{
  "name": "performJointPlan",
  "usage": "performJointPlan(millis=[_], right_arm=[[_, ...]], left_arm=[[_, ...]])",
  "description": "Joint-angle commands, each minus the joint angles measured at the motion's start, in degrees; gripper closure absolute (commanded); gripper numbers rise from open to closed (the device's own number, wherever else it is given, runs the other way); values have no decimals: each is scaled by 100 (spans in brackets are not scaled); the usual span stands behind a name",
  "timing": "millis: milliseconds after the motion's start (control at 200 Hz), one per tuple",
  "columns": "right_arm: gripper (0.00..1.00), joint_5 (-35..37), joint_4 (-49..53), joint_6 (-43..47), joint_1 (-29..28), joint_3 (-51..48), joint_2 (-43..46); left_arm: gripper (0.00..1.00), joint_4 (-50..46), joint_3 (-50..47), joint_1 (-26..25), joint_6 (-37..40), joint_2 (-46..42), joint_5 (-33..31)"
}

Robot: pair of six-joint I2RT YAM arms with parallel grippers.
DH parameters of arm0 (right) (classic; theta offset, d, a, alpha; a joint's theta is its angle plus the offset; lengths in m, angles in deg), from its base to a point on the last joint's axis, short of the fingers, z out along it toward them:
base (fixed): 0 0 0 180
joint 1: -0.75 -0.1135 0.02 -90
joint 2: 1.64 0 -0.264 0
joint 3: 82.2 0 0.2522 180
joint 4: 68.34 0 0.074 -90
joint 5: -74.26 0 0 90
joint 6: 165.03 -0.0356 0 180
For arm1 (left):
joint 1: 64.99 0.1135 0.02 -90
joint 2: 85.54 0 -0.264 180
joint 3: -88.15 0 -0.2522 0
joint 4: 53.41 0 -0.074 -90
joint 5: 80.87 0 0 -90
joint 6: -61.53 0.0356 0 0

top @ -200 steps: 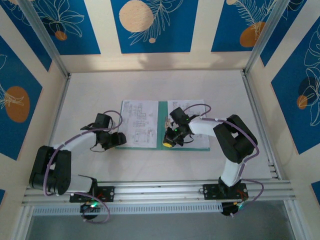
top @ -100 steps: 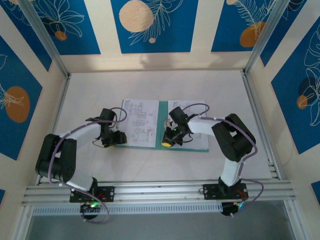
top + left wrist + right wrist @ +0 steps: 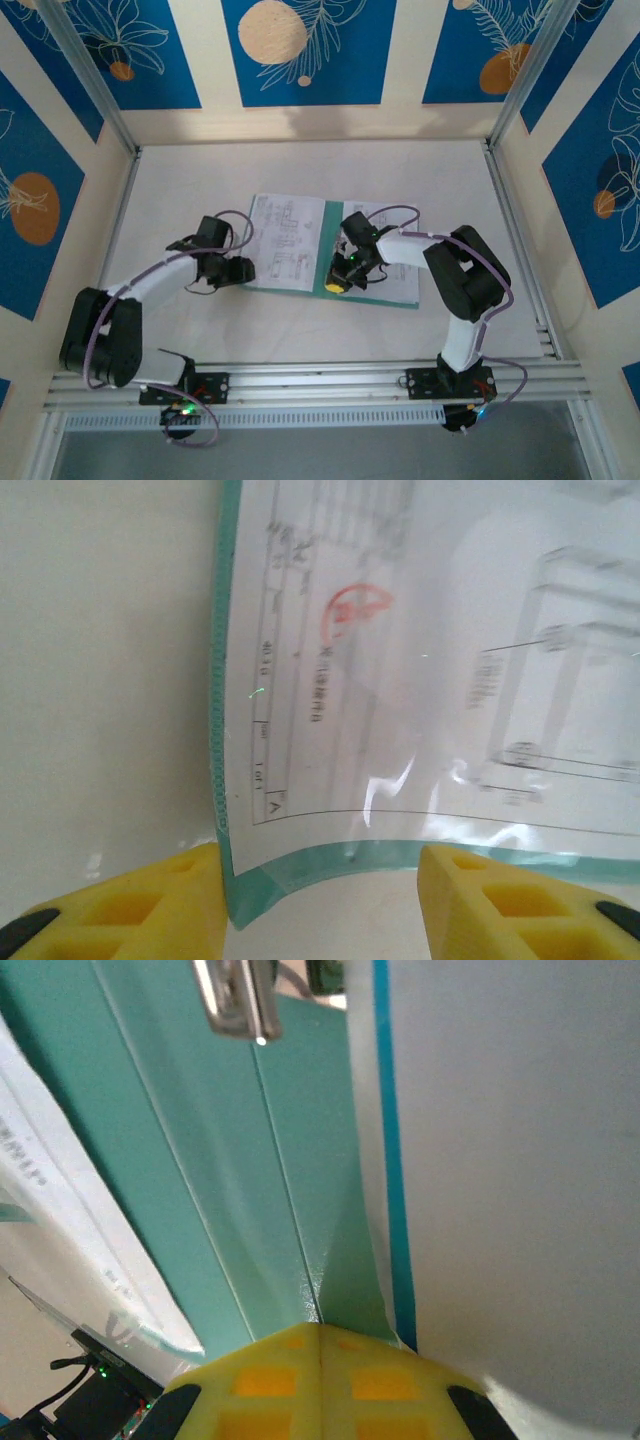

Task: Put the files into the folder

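Paperwork first: the files (image 3: pixel 285 240), white sheets printed with black line drawings, lie on the left leaf of the open folder (image 3: pixel 322 232). We see the folder spread flat around the middle of the worktop (image 3: pixel 300 170), a little nearer the near edge than the far one and slightly skewed to it. Its teal spine shows as a strip between the two leaves.

From above, the left gripper (image 3: pixel 240 270) sits at the folder's near left corner. In its wrist view the left gripper (image 3: pixel 320 890) stands about half open, with one yellow finger (image 3: pixel 150 905) on each side of that corner. The teal edge (image 3: pixel 330 858) bows between them, and the printed sheet (image 3: pixel 420 680) lies glossy on top of it. We cannot tell whether either finger touches the card.

The right gripper (image 3: pixel 335 284) is at the folder's near edge, just beside the spine. In its wrist view the right gripper (image 3: pixel 320 1345) has its yellow fingers pressed together. A crease in the teal card (image 3: pixel 200 1140) runs straight into the seam between them, so we read it as pinching the folder there. To the right of the card lies a pale sheet (image 3: pixel 520 1160) with a blue edge. To the left we see part of the files (image 3: pixel 60 1210), and at the top a blurred metal clip (image 3: pixel 235 995).
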Motion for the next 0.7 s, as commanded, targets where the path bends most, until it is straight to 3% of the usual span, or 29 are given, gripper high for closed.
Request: performJointPlan(millis=[0,185,420,695], right_arm=[[100,604,485,103,-38,-241,-516],[100,581,487,116,-34,-202,-592],[100,598,538,152,-24,-159,-610],[100,590,578,207,-23,-86,-647]], left_arm=[[53,605,-122,-199,-261,-296,972],[58,741,-266,-199,-427,-512,1027],[74,687,-227,-197,-445,-437,943],[82,1035,-307,-197,-656,-555,1007]])
